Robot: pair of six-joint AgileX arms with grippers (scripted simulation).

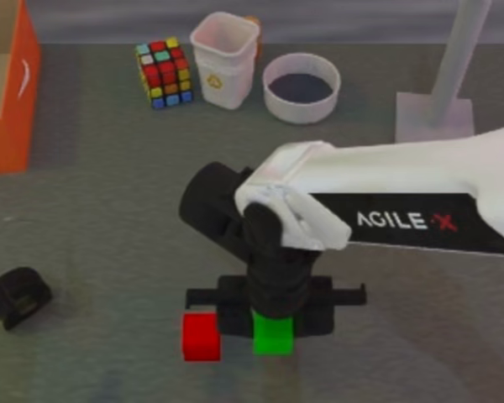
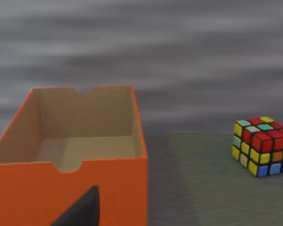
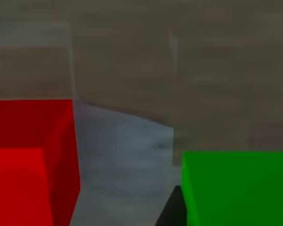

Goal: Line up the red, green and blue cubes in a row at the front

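Reaching in from the counter's (image 1: 101,227) 3 o'clock edge, the right arm has its gripper (image 1: 274,312) low at the front, approx 6 o'clock, w/ the fingers down on the green cube (image 1: 274,334). Black finger bodies sit on both sides of that cube and appear to pinch it, though the contact itself is partly hidden under the wrist. The red cube (image 1: 201,336) lies just beside the green one, toward 9 o'clock, w/ a small gap between them; the right wrist view confirms the two are apart, red (image 3: 30,165) on one side, green (image 3: 238,188) on the other, bare counter between. No blue cube visible in any view.

Left gripper (image 1: 17,295) sits parked at the 9 o'clock edge; can't tell whether its fingers are spread or pressed together.

At the back, approx 12 o'clock: a multicoloured puzzle cube (image 1: 164,73), a white cup-like bin (image 1: 225,59) just beside it, then a shallow white bowl (image 1: 301,87) w/ a dark inside. An open orange box (image 1: 8,92) stands at 10 o'clock, and a white stand (image 1: 437,109) at 2 o'clock.
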